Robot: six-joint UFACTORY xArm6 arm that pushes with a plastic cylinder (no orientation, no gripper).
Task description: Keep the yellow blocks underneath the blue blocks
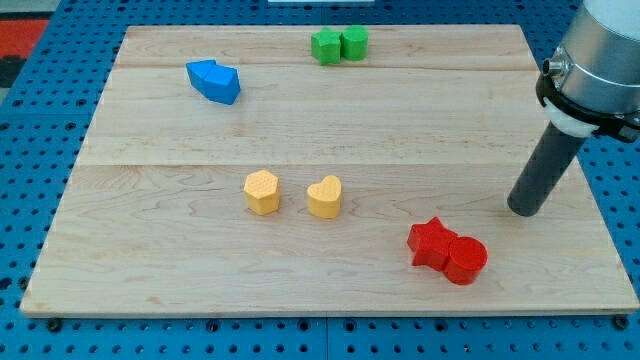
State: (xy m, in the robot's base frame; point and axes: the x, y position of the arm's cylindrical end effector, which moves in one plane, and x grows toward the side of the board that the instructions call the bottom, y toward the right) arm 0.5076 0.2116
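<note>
**While the rod waits, blocks sit in pairs**

Although my tip [526, 210] holds nothing and touches no block, its arm is cut off at two o'clock. Two blue blocks [214, 81] touch at ten o'clock, shapes unclear. Yellow hexagon [262, 192] and yellow heart [324, 197] sit near centre, apart.

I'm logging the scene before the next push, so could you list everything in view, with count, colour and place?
blue blocks: two, blue, touching, upper left of the view.
green blocks: two, green, touching, top centre.
yellow hexagon block: one, yellow, centre, below the blue pair.
yellow heart block: one, yellow, just to the hexagon's right, apart from it.
red star block: one, red, lower right.
red round block: one, red, touching the star's right side.
board: one, pale wood.
my tip: one, dark rod, right edge, above and right of the red pair, touching no block.
</note>
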